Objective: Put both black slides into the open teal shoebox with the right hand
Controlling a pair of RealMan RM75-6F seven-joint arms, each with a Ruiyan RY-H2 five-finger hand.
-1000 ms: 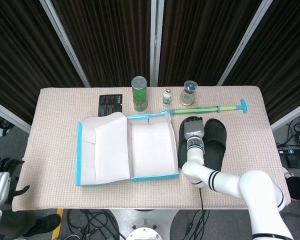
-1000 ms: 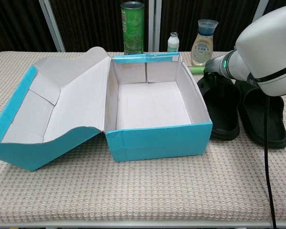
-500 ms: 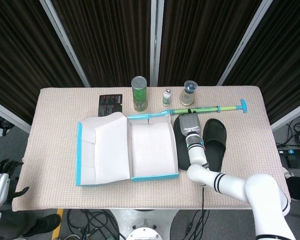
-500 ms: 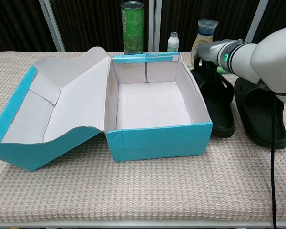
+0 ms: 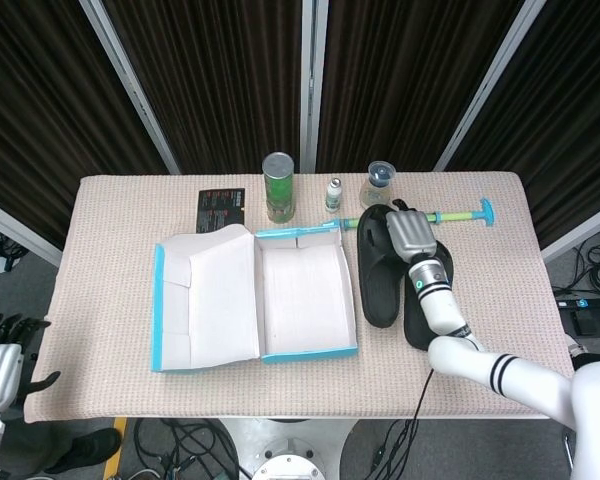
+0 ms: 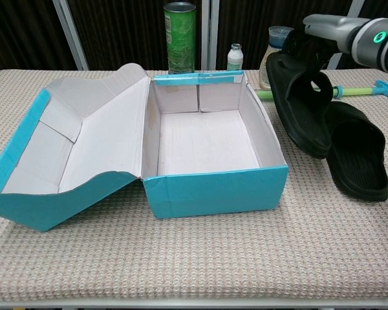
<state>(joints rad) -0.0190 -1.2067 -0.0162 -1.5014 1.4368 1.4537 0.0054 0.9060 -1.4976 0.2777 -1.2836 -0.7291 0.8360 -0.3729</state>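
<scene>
Right hand (image 6: pixel 323 32) fingers closed on first slide (image 5: pixel 378 270), now lifted and tilted off the table, beside the shoebox (image 6: pixel 213 139); second slide (image 6: pixel 357 154) lies flat near right edge. Transfer underway, box empty

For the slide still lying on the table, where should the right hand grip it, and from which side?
Probably the strap of the second slide, approached from above. It lies flat, sole down, so the arched band stands proud with its opening facing the robot, letting fingers hook underneath. The right hand currently holds the first slide.
</scene>
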